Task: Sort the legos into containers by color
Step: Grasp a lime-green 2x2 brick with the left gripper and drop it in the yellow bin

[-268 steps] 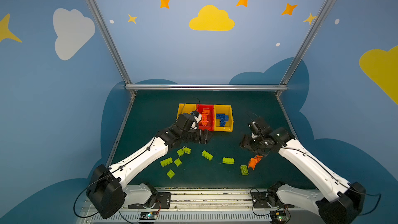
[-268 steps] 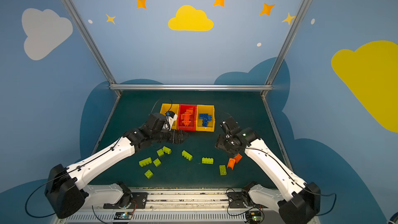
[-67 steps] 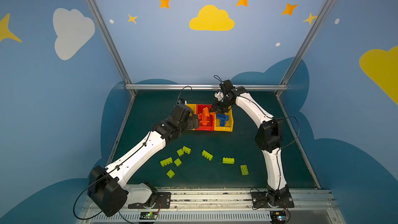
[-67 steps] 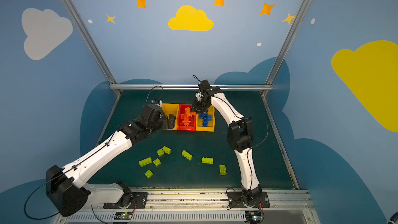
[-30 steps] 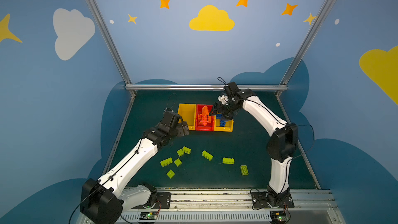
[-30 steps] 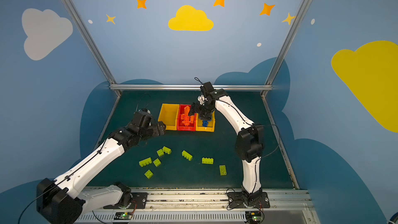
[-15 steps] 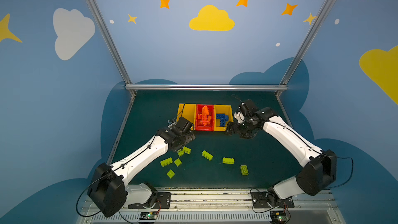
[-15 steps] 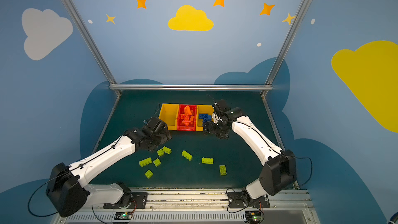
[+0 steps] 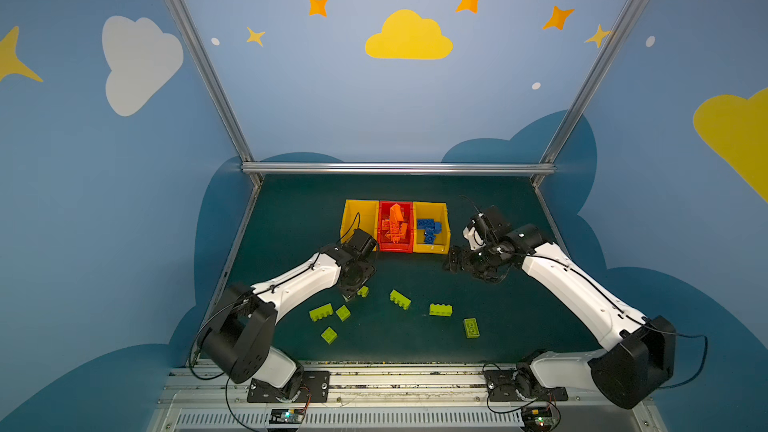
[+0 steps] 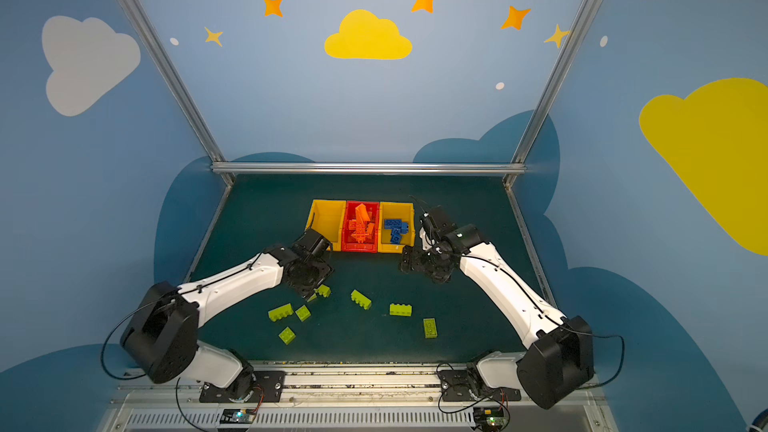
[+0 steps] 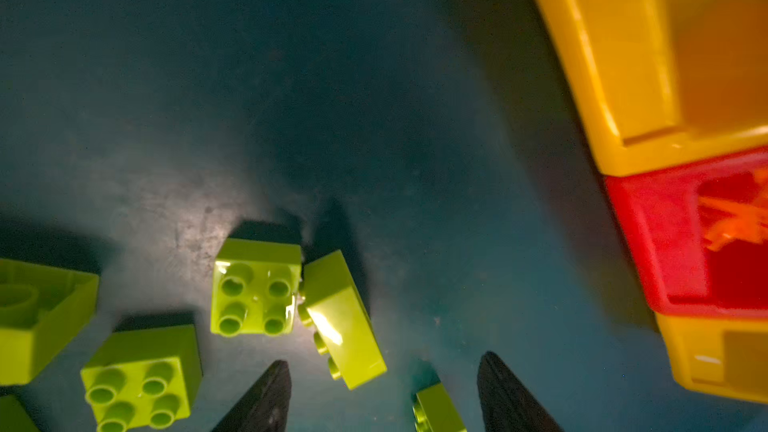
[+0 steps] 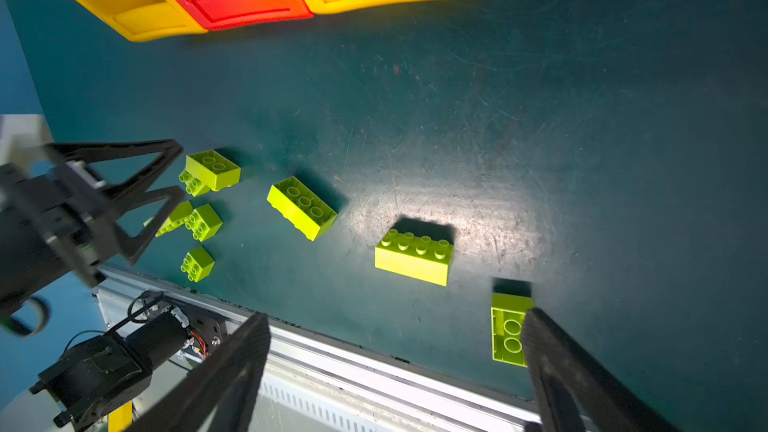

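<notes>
Mat (image 9: 415,347) dark green, scuffed — cloud-painted blue walls (image 9: 332,110); left end effector (image 11: 385,361) and right end effector (image 12: 397,314) spread, empty.

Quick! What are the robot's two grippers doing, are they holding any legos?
Left gripper: open, a green lego below its jaws, not gripped.
Right gripper: open, holding nothing.
</notes>
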